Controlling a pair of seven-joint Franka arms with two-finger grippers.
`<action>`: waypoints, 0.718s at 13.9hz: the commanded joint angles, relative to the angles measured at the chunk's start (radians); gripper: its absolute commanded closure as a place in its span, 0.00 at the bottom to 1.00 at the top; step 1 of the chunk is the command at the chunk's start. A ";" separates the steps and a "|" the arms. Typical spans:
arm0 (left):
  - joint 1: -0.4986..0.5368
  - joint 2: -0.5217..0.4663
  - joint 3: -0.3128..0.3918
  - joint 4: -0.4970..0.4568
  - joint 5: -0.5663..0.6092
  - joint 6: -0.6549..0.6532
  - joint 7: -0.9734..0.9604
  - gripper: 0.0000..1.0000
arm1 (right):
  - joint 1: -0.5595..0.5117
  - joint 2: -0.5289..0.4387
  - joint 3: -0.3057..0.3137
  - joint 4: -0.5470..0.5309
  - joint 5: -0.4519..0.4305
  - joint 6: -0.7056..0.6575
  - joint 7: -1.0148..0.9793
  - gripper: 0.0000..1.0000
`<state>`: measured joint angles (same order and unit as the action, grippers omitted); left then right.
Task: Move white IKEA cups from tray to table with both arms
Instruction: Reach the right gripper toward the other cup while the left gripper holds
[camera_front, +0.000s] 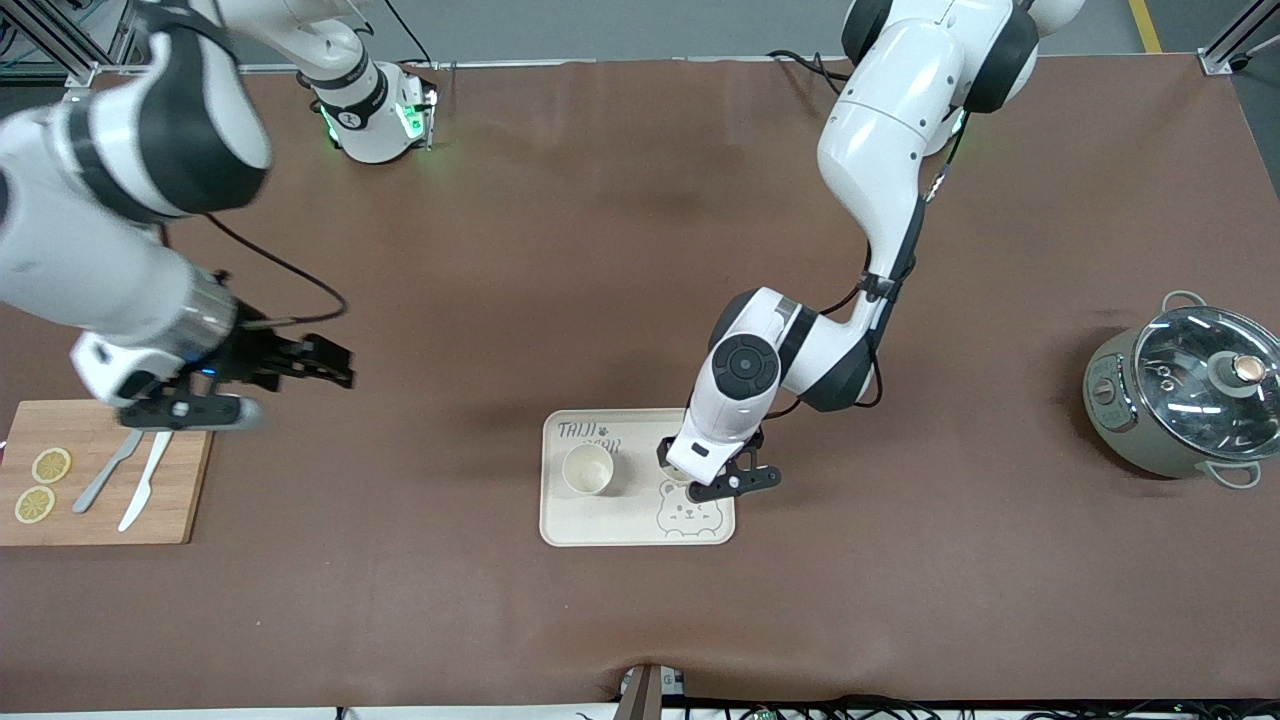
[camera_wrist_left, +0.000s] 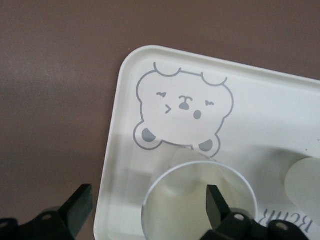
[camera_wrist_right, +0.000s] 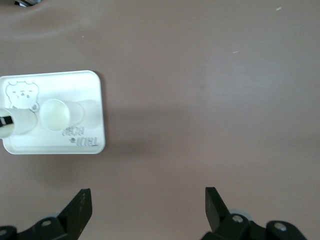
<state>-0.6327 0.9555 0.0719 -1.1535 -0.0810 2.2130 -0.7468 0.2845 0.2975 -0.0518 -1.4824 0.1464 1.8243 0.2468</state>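
Currently two white cups on the bear tray (camera_front: 560, 525), which lies on the brown table (camera_front: 640, 300) near its middle. First cup (camera_front: 587, 468) upright on the tray's end toward the right arm, free of both grippers. Second cup (camera_wrist_left: 199, 200) upright on the tray, just beside the printed bear (camera_wrist_left: 182, 112), toward the left arm's end. Left gripper (camera_wrist_left: 149, 207) low over this cup, fingers spread wide: one finger (camera_wrist_left: 216, 205) inside the cup's mouth, the other outside its wall, over the tray's rim. No clamping visible; gap between the outer finger and the cup wall plain in the left wrist view. Cups near each other, apart, not touching.

Right gripper (camera_front: 335, 365) moving fast through the air over bare table between the tray and the cutting board (camera_front: 180, 500), fingers open, nothing held. Both cups well apart from it in the right wrist view. Board at the right arm's end carrying two lemon slices (camera_front: 42, 484), a knife (camera_front: 145, 481) and another utensil. Pot with glass lid (camera_front: 1185, 395) at the left arm's end.
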 joint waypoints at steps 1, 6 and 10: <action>-0.012 0.012 0.009 0.004 0.009 0.014 -0.011 0.00 | 0.060 0.054 -0.011 0.019 0.009 0.045 0.098 0.00; -0.025 0.012 0.011 0.000 0.036 0.014 -0.080 1.00 | 0.130 0.110 -0.011 0.013 0.010 0.154 0.100 0.00; -0.025 0.012 0.011 -0.002 0.044 0.014 -0.088 1.00 | 0.162 0.169 -0.011 0.011 0.016 0.260 0.185 0.00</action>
<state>-0.6481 0.9663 0.0722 -1.1539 -0.0599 2.2154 -0.8082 0.4197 0.4299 -0.0523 -1.4842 0.1468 2.0477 0.3683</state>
